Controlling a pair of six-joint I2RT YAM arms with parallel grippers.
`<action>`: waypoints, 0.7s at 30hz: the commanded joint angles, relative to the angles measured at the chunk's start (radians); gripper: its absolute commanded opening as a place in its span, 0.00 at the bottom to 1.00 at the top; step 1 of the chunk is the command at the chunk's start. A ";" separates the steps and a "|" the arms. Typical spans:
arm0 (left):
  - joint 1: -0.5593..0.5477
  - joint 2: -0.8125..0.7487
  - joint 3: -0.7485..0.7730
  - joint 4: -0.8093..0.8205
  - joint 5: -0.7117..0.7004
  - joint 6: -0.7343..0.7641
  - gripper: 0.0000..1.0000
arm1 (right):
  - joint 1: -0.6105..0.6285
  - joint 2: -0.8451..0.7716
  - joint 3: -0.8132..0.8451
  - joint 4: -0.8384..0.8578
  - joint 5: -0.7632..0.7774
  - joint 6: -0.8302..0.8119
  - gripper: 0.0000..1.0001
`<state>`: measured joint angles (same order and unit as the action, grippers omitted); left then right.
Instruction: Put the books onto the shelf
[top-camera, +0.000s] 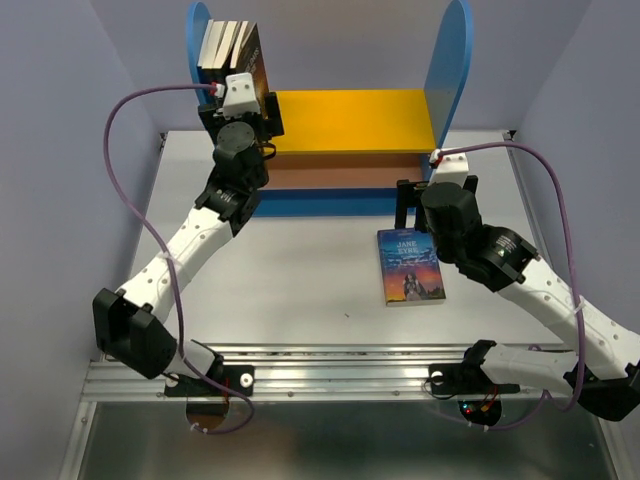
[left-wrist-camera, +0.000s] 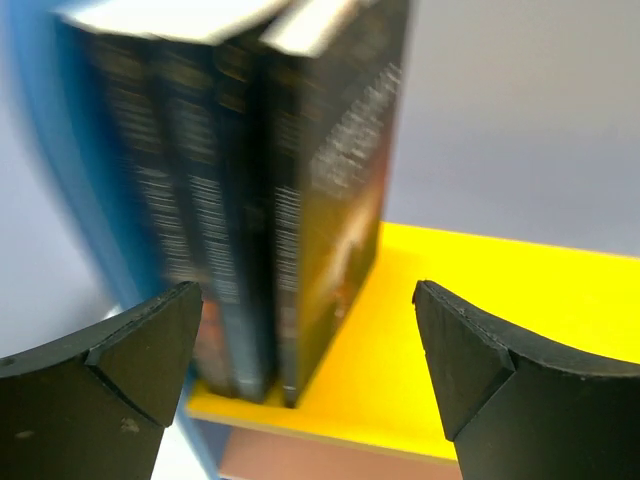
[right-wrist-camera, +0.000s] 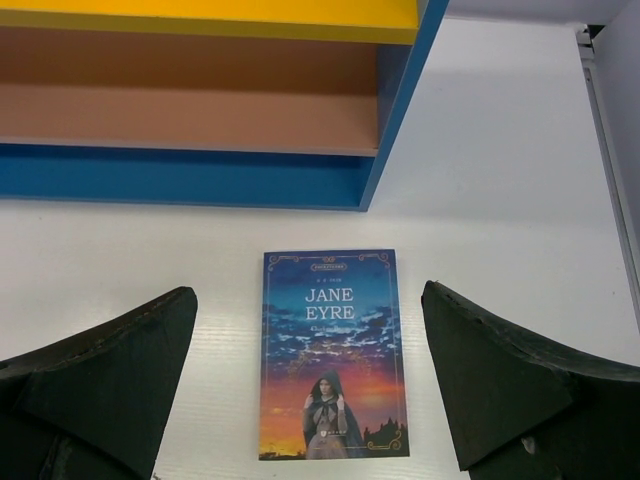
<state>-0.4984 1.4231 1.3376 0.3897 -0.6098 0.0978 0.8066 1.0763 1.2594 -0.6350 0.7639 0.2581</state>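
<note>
Three books (top-camera: 228, 52) stand upright at the left end of the shelf's yellow upper board (top-camera: 350, 120), leaning against the left blue side panel (top-camera: 197, 30). My left gripper (left-wrist-camera: 308, 300) is open just in front of them, and their dark spines (left-wrist-camera: 260, 200) sit slightly left of the gap, free of both fingers. A fourth book with a blue-orange sunset cover (top-camera: 410, 266) lies flat on the table in front of the shelf. My right gripper (right-wrist-camera: 308, 295) hovers open above that book (right-wrist-camera: 332, 350) with a finger on either side and nothing held.
The shelf's right blue panel (top-camera: 450, 70) rises behind my right arm. The brownish-pink lower board (right-wrist-camera: 190, 100) and blue base (right-wrist-camera: 200, 175) hold nothing. A metal rail (top-camera: 340, 365) runs along the table's near edge. Purple cables loop off both arms.
</note>
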 joint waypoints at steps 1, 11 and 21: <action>0.011 -0.145 0.057 0.020 -0.163 0.020 0.99 | 0.002 -0.024 0.000 0.051 -0.015 -0.002 1.00; -0.025 -0.303 0.077 -0.063 0.056 -0.056 0.99 | 0.002 -0.039 -0.006 0.060 -0.025 -0.002 1.00; -0.117 -0.222 0.164 -0.170 0.541 -0.104 0.99 | 0.002 -0.047 -0.014 0.061 -0.020 -0.002 1.00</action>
<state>-0.5739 1.1393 1.4460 0.2649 -0.2726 -0.0055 0.8066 1.0485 1.2491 -0.6193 0.7357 0.2584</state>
